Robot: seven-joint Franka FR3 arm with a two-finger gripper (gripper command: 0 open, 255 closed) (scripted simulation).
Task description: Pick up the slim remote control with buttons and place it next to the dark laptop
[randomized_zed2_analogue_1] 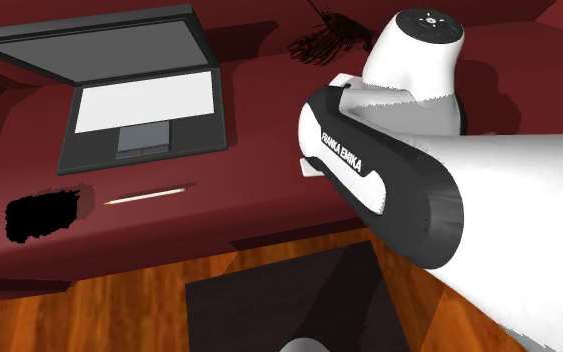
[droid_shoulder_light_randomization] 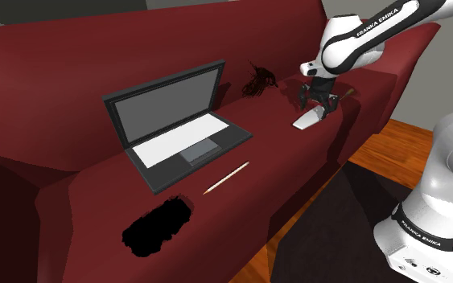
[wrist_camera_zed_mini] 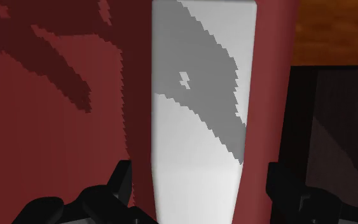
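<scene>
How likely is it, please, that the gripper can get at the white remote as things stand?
Probably yes: the gripper hangs right over the white remote on the red sofa. Its open fingers straddle the remote without touching it, and nothing lies between.

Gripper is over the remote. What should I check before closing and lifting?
1. Gripper open: ok, fingers apart.
2. Remote between the fingers: ok, roughly centred.
3. Remote clasped: not ok, gaps on both sides.
4. Low enough to clasp: cannot tell.
5. Room beside laptop on the sofa: ok, though a thin stick lies near its front edge.
</scene>
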